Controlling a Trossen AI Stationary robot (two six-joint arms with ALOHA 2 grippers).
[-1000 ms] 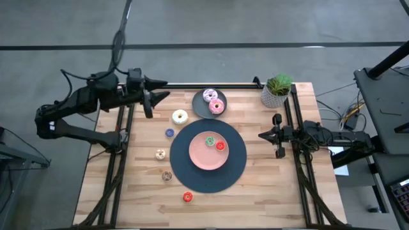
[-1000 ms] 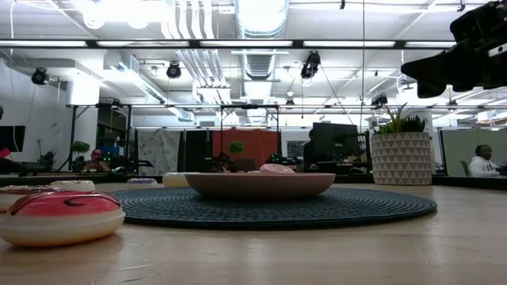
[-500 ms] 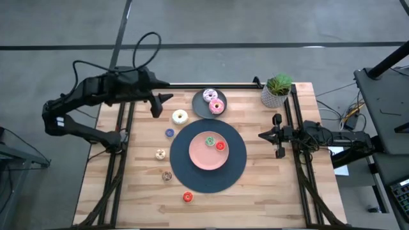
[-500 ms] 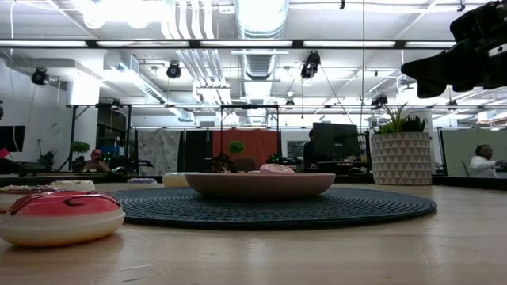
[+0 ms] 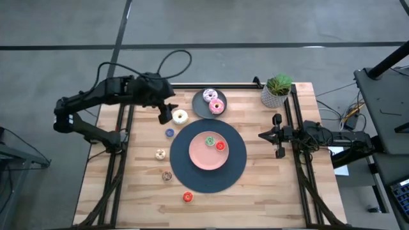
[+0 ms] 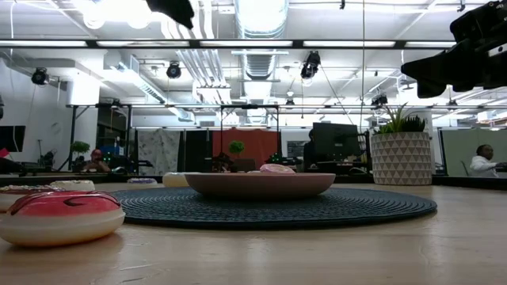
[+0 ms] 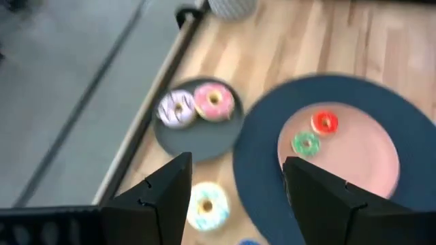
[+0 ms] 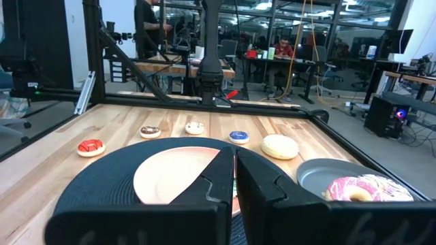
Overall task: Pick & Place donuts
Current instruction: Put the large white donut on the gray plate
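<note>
Overhead, left gripper (image 5: pixel 165 114) open, empty.

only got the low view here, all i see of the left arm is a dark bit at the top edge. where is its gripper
Observer: The left gripper hangs above the table's back left, next to the cream donut, fingers open.
Operator: holding anything
Observer: No, nothing sits between its fingers.
Operator: whats on the pink plate, cant see over the rim
Observer: A tiny green donut and a tiny red donut lie on the pink plate.
Operator: and the right gripper
Observer: The right gripper waits shut at the table's right edge.
</note>
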